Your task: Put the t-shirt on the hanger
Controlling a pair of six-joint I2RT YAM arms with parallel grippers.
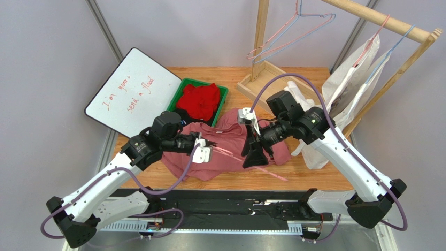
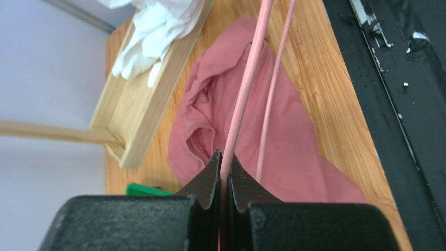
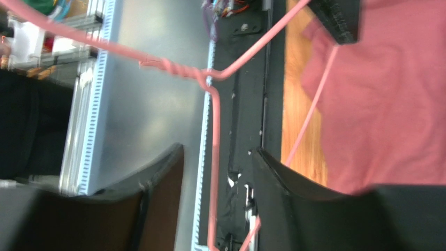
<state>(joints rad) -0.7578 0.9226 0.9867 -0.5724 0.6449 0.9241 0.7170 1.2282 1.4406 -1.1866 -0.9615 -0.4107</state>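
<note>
The dusty-pink t-shirt (image 1: 225, 157) lies crumpled on the wooden table between the two arms. The pink wire hanger (image 1: 272, 172) is held over it and runs from the left gripper toward the table's front right. My left gripper (image 1: 208, 149) is shut on one wire of the hanger (image 2: 246, 89), with the t-shirt (image 2: 298, 151) below it. My right gripper (image 1: 255, 155) is open. One of the hanger's side wires (image 3: 214, 136) passes between its spread fingers (image 3: 167, 172) without being pinched. The t-shirt (image 3: 387, 94) shows at the right of that view.
A green bin (image 1: 224, 94) holding a red garment (image 1: 199, 100) stands behind the shirt. A whiteboard (image 1: 133, 91) leans at back left. A wooden rack (image 1: 261, 78) with pink and blue hangers (image 1: 293, 29) and a white hanging garment (image 1: 345, 89) stands at back right. A black strip (image 1: 235, 206) runs along the front edge.
</note>
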